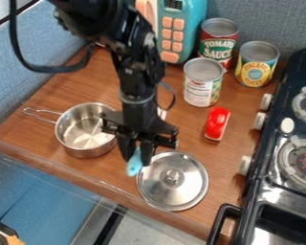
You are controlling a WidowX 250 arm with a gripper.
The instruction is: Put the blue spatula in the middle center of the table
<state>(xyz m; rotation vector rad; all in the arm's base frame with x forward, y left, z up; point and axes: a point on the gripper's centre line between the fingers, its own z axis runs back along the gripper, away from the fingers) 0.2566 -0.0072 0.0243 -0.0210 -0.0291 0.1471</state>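
securing blue spatula [134,166], likely | gripper [137,155] narrow, closed on it | between pot [86,152] and lid [188,185], near edge of table [214,154] | next: probably lift clear, carry inward to middle, lower, release

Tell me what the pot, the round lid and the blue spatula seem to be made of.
The pot and the round lid look like polished metal, probably stainless steel: both are silvery with bright highlights. The blue spatula shows an even light blue without metallic glare, so likely smooth plastic, though silicone is possible.
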